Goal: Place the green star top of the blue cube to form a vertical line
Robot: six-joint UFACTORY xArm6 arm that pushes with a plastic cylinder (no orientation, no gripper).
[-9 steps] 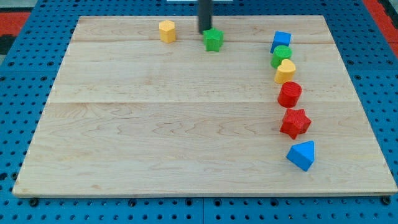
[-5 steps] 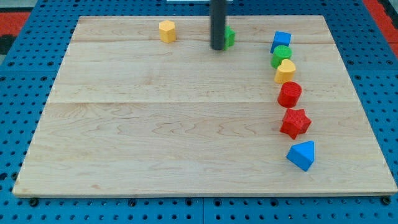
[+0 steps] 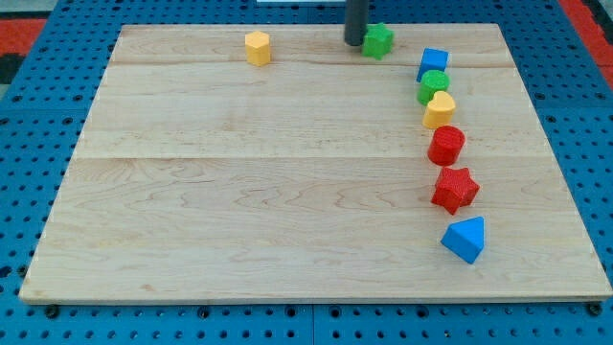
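The green star (image 3: 378, 40) lies near the board's top edge, right of centre. My tip (image 3: 355, 42) is at its left side, touching or almost touching it. The blue cube (image 3: 433, 63) sits to the star's right and slightly lower, at the head of a column of blocks. The star is left of and a little above the cube, with a small gap between them.
Below the blue cube run a green cylinder (image 3: 433, 86), a yellow heart (image 3: 440, 110), a red cylinder (image 3: 445, 146), a red star (image 3: 454, 188) and a blue triangular block (image 3: 465, 239). A yellow hexagon (image 3: 257, 47) sits at the top left. The wooden board (image 3: 239, 192) lies on blue pegboard.
The green star has slid to the right and slightly up, toward the blue cube. My tip has moved right with it, staying on its left side.
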